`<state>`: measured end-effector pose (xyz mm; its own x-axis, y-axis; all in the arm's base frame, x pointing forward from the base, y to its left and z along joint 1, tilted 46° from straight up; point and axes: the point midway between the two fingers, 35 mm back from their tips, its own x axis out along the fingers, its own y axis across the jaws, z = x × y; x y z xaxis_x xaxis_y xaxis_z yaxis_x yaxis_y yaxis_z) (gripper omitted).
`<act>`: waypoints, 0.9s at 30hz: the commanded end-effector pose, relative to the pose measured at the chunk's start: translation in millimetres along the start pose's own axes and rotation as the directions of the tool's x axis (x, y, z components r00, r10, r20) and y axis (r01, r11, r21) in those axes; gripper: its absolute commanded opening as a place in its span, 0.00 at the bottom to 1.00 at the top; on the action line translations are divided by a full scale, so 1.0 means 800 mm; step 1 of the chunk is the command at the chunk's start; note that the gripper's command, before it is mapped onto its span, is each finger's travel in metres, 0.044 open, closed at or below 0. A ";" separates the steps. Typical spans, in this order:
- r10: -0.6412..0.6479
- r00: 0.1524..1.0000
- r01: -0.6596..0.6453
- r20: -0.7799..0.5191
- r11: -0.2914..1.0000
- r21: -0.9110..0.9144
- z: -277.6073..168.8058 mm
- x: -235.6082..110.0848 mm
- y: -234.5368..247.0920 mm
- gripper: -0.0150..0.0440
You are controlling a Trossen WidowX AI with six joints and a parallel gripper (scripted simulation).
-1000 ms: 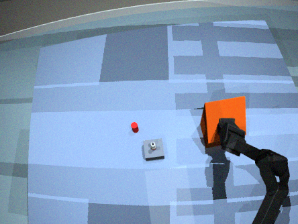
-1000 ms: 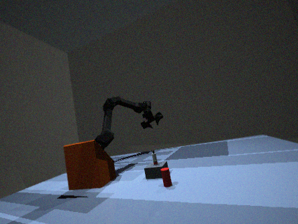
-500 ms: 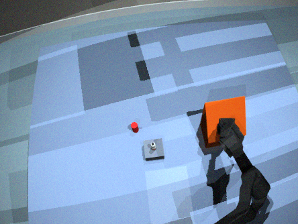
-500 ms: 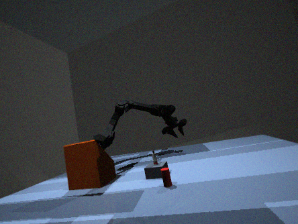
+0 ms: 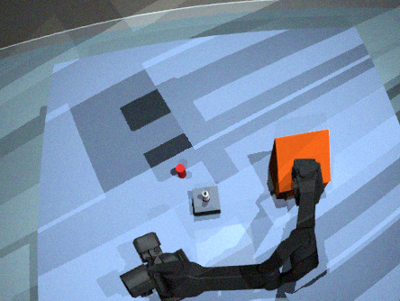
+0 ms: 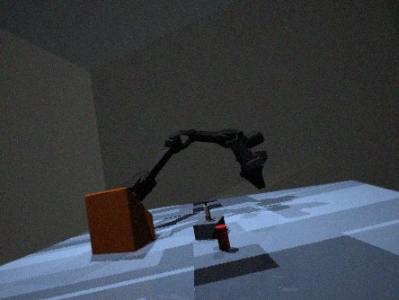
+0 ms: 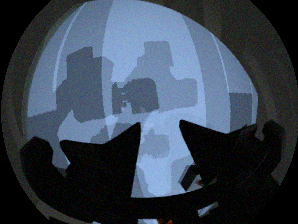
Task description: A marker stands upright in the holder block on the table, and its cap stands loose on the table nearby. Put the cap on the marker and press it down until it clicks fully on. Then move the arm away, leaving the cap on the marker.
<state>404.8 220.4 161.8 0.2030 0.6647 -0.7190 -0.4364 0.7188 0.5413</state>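
Observation:
The red cap (image 5: 180, 170) (image 6: 222, 238) stands on the table, a short way from the holder block. The marker (image 5: 205, 196) (image 6: 207, 212), pale with a dark tip, stands upright and uncapped in the grey holder block (image 5: 213, 207) (image 6: 208, 232). My gripper (image 6: 262, 186) (image 7: 160, 124) is open, with nothing between its fingertips. It hangs high above the table, well away from both cap and marker. In the wrist view, a dark block shows partly behind the right finger; the cap cannot be made out there.
The orange base block (image 5: 302, 146) (image 6: 110, 222) stands beyond the holder, with the arm mounted on it. The arm (image 5: 239, 276) (image 6: 207, 136) reaches around the holder block, raised above the table. Dark patches and stripes of shadow cross the blue table top (image 5: 72, 180).

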 end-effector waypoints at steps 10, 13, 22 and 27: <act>0.008 0.971 0.195 -0.240 0.558 0.806 -0.127 -0.020 -0.247 0.65; 0.065 0.961 0.231 -0.268 0.340 0.912 -0.169 -0.031 -0.289 0.65; 0.170 0.948 0.272 -0.269 0.004 0.962 -0.227 -0.046 -0.335 0.65; 0.171 0.948 0.272 -0.268 0.004 0.962 -0.237 -0.004 -0.328 0.65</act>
<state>358.3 -24.1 -47.2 -0.0977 0.6918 -0.7155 0.8913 0.3806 0.2463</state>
